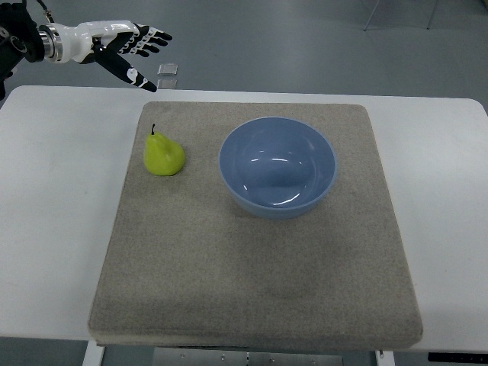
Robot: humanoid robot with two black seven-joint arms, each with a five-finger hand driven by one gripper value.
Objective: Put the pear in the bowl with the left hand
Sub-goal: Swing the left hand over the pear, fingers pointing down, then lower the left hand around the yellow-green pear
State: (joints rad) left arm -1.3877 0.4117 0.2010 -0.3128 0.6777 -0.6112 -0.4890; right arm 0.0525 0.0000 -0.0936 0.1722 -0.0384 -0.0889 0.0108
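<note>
Reaching in from the upper left corner, my left robot hand [130, 47] hung above the far edge of the tabletop [53, 191], fingers spread and relaxed, thumb angled downward, holding nothing. It was well apart from the pear [163, 155] and had made no contact with it, so I judged the task to be at its first step: the approach, with the grasp not yet begun.

The pear stood upright on the grey mat [252, 267], stem pointing up, near the mat's left side and nearer its far edge. Right of it, with a clear strip of mat between, sat the blue bowl [277, 166], empty and open upward.

My right robot hand did not show anywhere.

The next move, as I saw it, called for bringing the hand down and toward me until the fingers stood around the pear's wide lower body, then closing on it. The fruit looked smooth and rounded, so a loose grip might let it roll or slip. After that would come a lift and a short carry rightward over the bowl's rim.
</note>
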